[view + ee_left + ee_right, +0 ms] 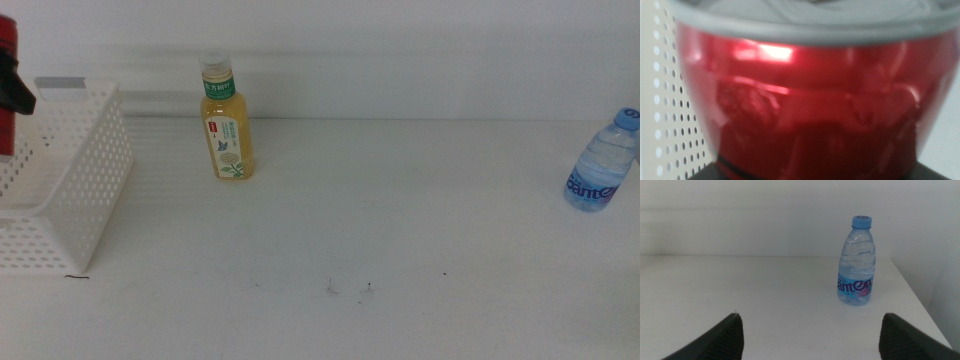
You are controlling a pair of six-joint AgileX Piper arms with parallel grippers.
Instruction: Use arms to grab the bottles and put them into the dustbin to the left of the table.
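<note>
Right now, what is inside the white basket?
The red can hangs over the white basket, held by the left gripper. Nothing else shows inside, but the basket's left part is outside the picture.

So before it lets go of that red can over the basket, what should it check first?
1. Slim red can held by left gripper: ok.
2. Can above white perforated plastic basket: ok.
3. Basket free of obstructions: cannot tell, partly out of view.
4. Yellow tea bottle upright, clear of basket: ok.
5. Clear blue-capped water bottle upright ahead of open right gripper: ok.
</note>
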